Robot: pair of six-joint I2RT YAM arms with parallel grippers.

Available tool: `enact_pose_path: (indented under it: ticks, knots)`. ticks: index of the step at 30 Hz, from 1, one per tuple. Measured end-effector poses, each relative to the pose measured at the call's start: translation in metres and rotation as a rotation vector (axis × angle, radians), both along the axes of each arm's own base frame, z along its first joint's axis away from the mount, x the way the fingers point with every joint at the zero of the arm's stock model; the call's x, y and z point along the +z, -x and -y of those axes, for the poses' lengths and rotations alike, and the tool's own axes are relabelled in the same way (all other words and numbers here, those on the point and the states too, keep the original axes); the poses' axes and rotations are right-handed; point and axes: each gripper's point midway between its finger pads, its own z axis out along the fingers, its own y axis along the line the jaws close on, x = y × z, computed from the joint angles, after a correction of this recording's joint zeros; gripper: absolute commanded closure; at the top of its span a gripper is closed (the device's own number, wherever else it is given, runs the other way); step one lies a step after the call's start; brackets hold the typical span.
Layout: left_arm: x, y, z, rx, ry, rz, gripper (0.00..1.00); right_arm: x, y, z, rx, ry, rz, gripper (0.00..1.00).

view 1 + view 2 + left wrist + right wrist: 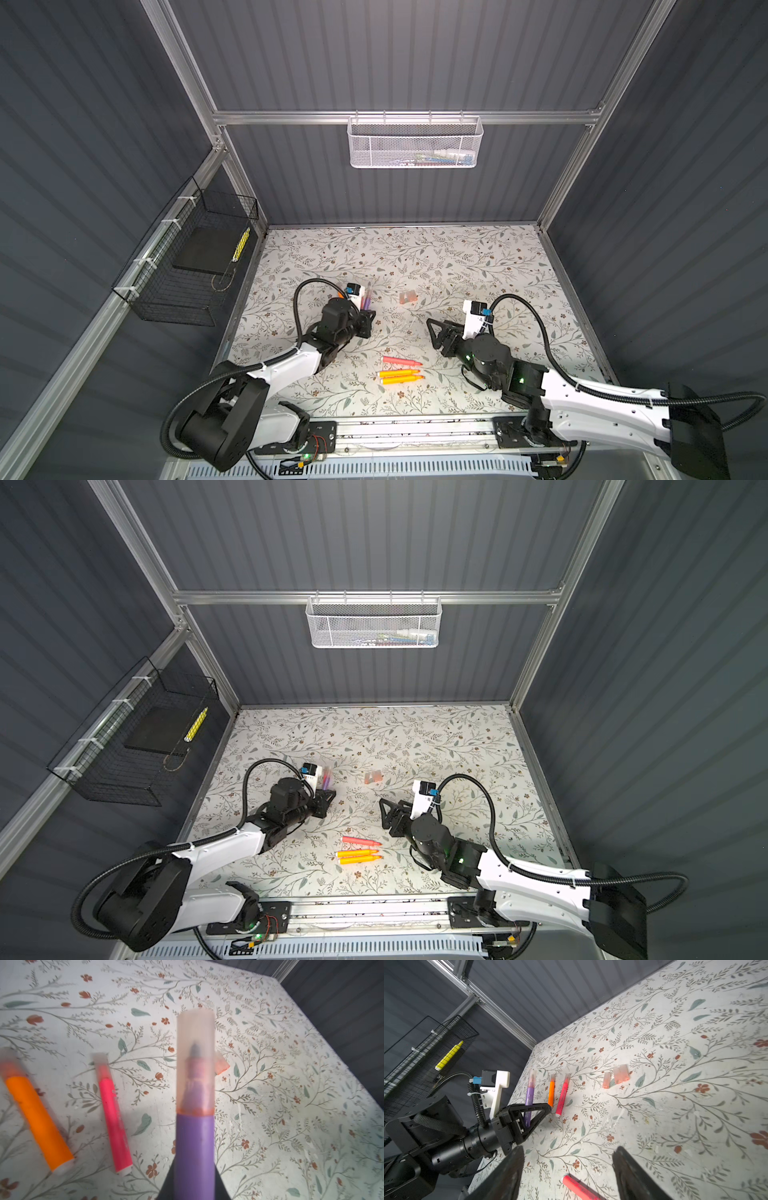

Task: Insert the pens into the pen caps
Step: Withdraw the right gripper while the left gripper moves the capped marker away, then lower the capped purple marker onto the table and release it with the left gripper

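The capping of the purple pen (529, 1095) looks finished: its translucent cap (195, 1059) sits fully over the tip, down to the barrel's shoulder. The left gripper (367, 319) is clenched on the barrel's rear end. The right gripper (568, 1153) hangs near with its jaws apart and nothing between them. In a top view the purple pen's long axis runs roughly 6 to 12 o'clock, capped end toward 12, left of the middle of the table (478, 257); whether the cap end touches the surface I cannot tell. Just beside it lie a capped orange pen (551, 1093) and a capped pink pen (562, 1095), nearly parallel to it. The next move, as I judge it, is to lay the purple pen down beside that pair and start on another. Three bare pens wait at 6 o'clock: a pink pen (401, 360) and two orange pens (399, 376), side by side, axes 9 to 3, tips toward 3. Three loose caps (408, 297) lie at 12 o'clock from them. That calls for grasping a small clear cap squarely and lining its mouth up with a pen's tip.
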Motion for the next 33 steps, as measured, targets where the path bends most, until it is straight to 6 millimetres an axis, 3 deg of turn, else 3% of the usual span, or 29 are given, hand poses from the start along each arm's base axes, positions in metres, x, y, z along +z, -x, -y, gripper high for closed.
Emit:
enact_pose_path:
  ticks: [3, 8, 17, 25, 33]
  knots:
    - [-0.017, 0.001, 0.012, 0.003, -0.061, -0.02, 1.0, -0.004, -0.001, 0.002, -0.013, 0.005, -0.013, 0.3]
    - [-0.038, -0.008, 0.0, 0.09, -0.143, -0.051, 1.0, -0.008, -0.003, 0.006, -0.028, 0.007, -0.026, 0.29]
    - [-0.06, -0.027, 0.002, 0.142, -0.198, -0.093, 1.0, -0.016, -0.006, 0.012, -0.049, 0.022, -0.04, 0.29]
    - [-0.062, -0.05, 0.0, 0.212, -0.255, -0.071, 1.0, -0.022, -0.006, 0.016, -0.058, 0.032, -0.046, 0.29]
    - [-0.062, -0.062, 0.0, 0.243, -0.293, -0.059, 0.74, -0.019, -0.007, 0.023, -0.069, 0.021, -0.04, 0.28]
